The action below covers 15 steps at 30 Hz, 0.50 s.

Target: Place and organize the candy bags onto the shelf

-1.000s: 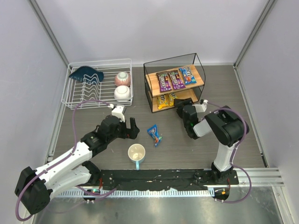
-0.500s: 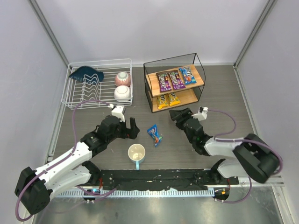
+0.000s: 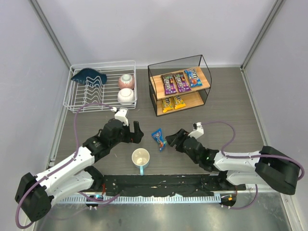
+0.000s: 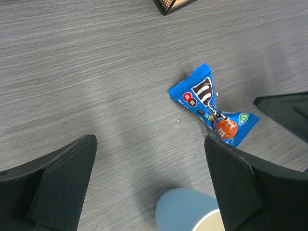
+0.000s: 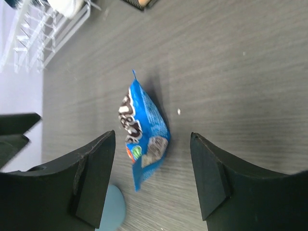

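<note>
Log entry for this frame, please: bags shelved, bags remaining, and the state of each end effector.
shelved: five candy bags on the shelf, three on top, two yellow below
remaining: one blue bag on the table
right end effector: open, beside the blue bag, not gripping it
left end effector: open, empty, on the bag's other side

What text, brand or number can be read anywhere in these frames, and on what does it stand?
"m": large brown letters on the crumpled blue glossy candy bag lying on the table; the rest of the logo is creased and unreadable.
Small print on that bag: too small to read.
Five glossy candy packets on the black-framed two-tier wooden shelf: too small to read.
No other text seen.
</note>
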Tool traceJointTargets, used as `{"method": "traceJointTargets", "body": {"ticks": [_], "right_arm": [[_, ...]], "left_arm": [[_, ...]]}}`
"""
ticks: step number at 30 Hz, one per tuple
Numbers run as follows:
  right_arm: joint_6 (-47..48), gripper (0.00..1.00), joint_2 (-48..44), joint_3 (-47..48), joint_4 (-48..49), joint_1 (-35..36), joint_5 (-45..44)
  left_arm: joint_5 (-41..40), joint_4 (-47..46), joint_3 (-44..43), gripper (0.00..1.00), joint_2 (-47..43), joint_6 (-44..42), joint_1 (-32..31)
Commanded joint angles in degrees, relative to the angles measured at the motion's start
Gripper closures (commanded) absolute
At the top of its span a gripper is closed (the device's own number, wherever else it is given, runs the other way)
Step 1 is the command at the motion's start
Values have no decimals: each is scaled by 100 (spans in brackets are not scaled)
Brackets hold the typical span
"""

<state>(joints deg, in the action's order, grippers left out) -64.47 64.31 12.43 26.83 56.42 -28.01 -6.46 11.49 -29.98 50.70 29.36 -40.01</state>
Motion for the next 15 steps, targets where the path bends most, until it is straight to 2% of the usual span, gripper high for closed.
{"method": "traceJointTargets", "body": {"ticks": [1, 15], "right_arm": [[-136, 31, 449, 234, -29, 360, -337], [-365, 36, 1127, 339, 674, 598, -425]], "left_arm": [[-92, -50, -96, 0, -130, -71, -16], [-119, -32, -70, 0, -192, -54, -16]]}}
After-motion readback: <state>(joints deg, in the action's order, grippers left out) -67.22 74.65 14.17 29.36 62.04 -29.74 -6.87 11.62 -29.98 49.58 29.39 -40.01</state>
